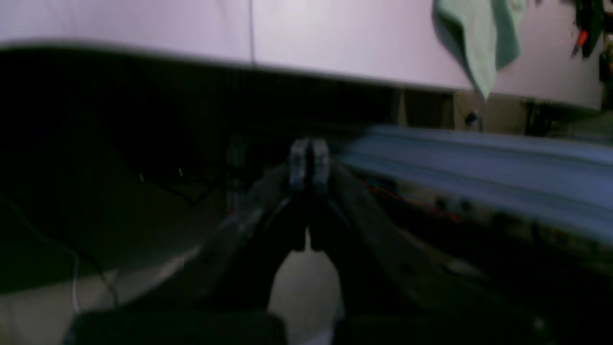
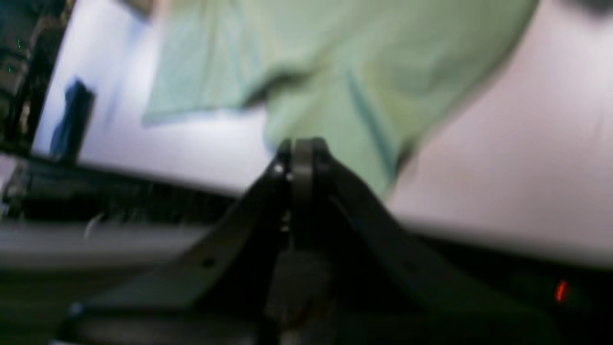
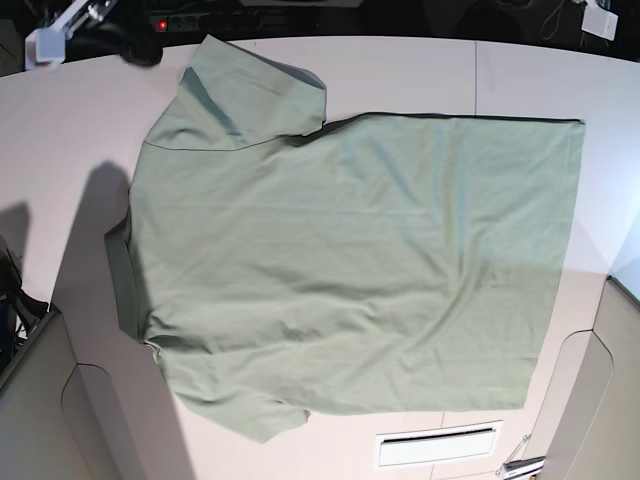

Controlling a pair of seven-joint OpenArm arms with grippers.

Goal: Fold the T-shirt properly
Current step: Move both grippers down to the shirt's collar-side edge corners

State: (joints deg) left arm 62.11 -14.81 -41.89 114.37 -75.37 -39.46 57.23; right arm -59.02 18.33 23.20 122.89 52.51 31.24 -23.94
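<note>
The pale sage-green T-shirt (image 3: 350, 260) lies spread flat on the white table (image 3: 60, 130), collar band at the left (image 3: 125, 285), hem at the right, one sleeve at the far left (image 3: 240, 100) and one at the near left (image 3: 240, 415). My left gripper (image 1: 309, 165) is shut and empty, above and off the table's edge; a corner of the shirt (image 1: 483, 38) shows far off at the upper right. My right gripper (image 2: 301, 158) is shut, close to the table's edge, with the shirt (image 2: 335, 72) just beyond its tips; the blurred view shows no cloth between the jaws. Neither gripper shows clearly in the base view.
A white slotted panel (image 3: 437, 447) sits in the table near the shirt's hem corner. A blue-grey rail (image 1: 479, 163) runs to the right of my left gripper. Dark equipment with a red light (image 3: 160, 22) lies behind the table. The white block (image 3: 45, 42) at the far left is part of my right gripper.
</note>
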